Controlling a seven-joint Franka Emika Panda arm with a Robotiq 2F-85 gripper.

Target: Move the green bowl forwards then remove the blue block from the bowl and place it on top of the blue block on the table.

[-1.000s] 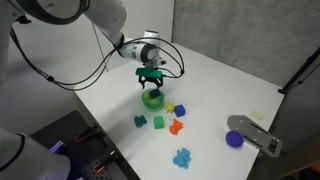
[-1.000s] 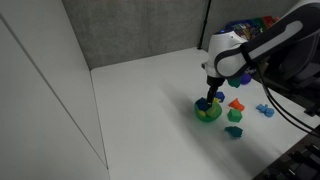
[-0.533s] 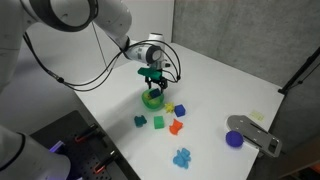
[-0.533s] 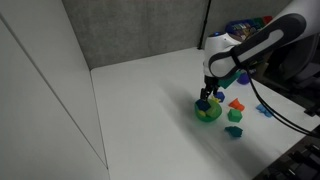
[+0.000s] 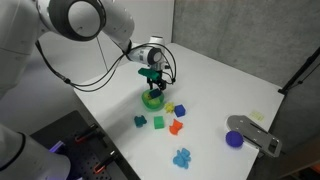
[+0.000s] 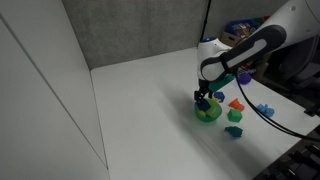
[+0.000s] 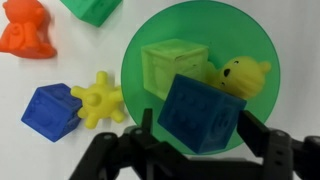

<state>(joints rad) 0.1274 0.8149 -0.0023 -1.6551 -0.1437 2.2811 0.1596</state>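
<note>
step in hand, by the look of it: taking the blue block [image 7: 200,108] out of the green bowl [image 7: 200,25]. gripper [image 7: 200,140] closing around that block but not yet gripping it, one finger [image 7: 150,130] to its left and one to its right. block tilted, over the bowl's near half, contact underneath is hidden. in both exterior views gripper [image 5: 151,77] [image 6: 205,97] sits just above the bowl [image 5: 152,99] [image 6: 208,113]. cannot tell whether the forward push of the bowl is done.

also in the bowl: yellow cube [image 7: 172,66] and yellow bear [image 7: 243,76], both behind the blue block.

target: table blue block [image 7: 48,110], on the white table [image 7: 40,160] outside the bowl's left rim, tilted to the camera, yellow spiky toy [image 7: 100,100] just beside it, between it and the bowl. orange toy [image 7: 25,30] and green block [image 7: 95,8] further up.

next move calls for: grip the block, lift clear of the rim, carry across past the spiky toy, square up over the table block, lower flat, then release. risk: off-centre drop, top block sliding off.

no brands, labels or readable writing anywhere; block faces show raised marks.
</note>
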